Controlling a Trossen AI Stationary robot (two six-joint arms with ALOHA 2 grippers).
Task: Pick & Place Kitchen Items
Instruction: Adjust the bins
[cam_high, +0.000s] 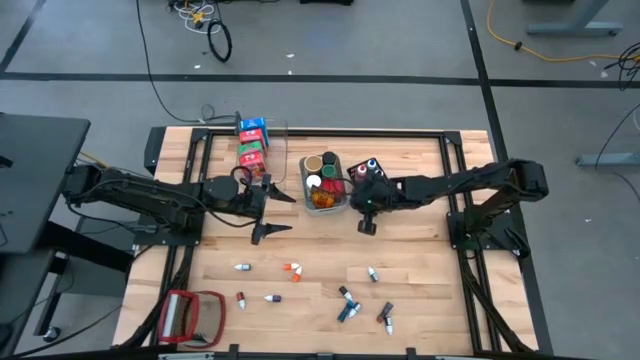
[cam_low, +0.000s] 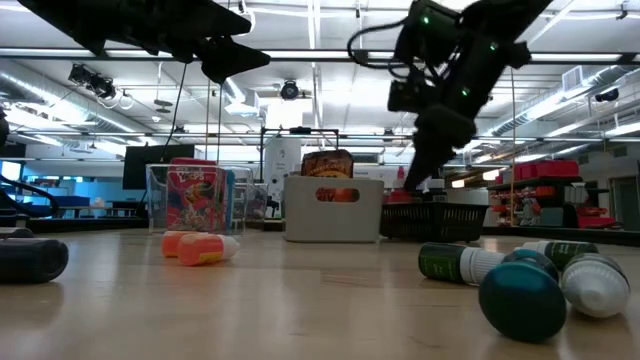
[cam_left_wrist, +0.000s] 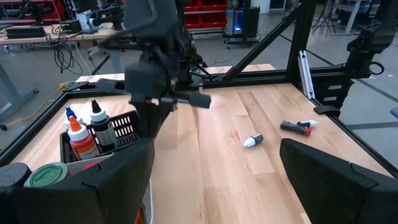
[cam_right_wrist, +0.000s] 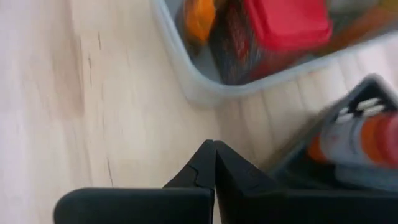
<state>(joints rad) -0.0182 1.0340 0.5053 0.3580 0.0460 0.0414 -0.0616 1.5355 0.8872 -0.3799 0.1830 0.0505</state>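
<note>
Several small bottles lie on their sides on the near half of the table, among them an orange-capped one and a pair. Blue and red cartons stand in the clear bin. Round jars fill the grey bin, and capped bottles stand in the black bin. My left gripper hovers open just left of the grey bin, holding nothing. My right gripper, shut and empty, points down over bare wood by the grey bin's near right corner.
A red-framed flat object lies at the table's near left corner. The three bins stand in a row at the far middle. Black frame rails border the table. Bare wood stretches between the bins and the scattered bottles.
</note>
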